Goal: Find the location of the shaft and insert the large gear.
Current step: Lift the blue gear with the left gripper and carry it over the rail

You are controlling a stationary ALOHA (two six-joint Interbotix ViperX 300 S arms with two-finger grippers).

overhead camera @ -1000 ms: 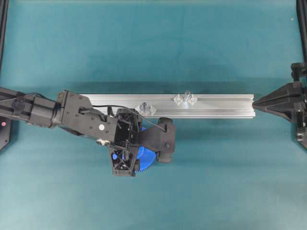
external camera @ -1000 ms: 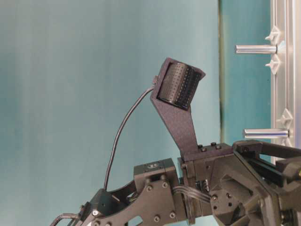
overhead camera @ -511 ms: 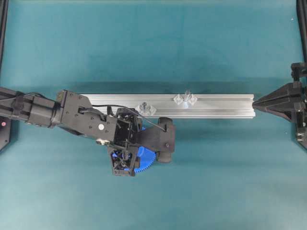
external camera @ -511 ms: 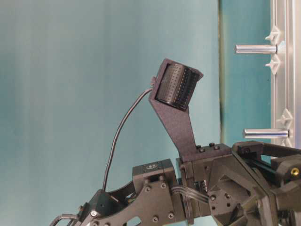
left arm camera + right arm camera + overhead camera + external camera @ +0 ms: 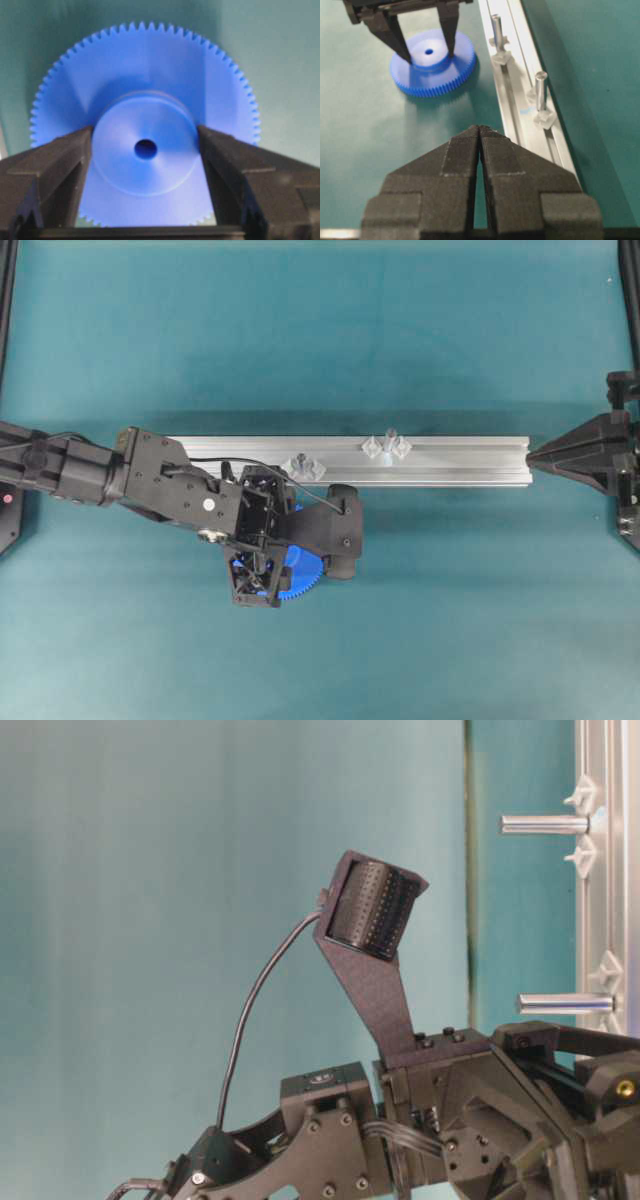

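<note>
Left end effector (image 5: 145,142) narrower, astride large gear (image 5: 142,65) hub.

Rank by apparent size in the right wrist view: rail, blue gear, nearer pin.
1. Rail, longest, running off frame.
2. Large gear, held at its hub by the left claw.
3. Nearer pin, smallest despite being closer.

The left gripper (image 5: 425,47) points down, its two fingers (image 5: 60,170) pressed against opposite sides of the large gear's (image 5: 145,125) raised hub. The right gripper (image 5: 479,131) hangs apart from it, fingertips pressed together
</note>
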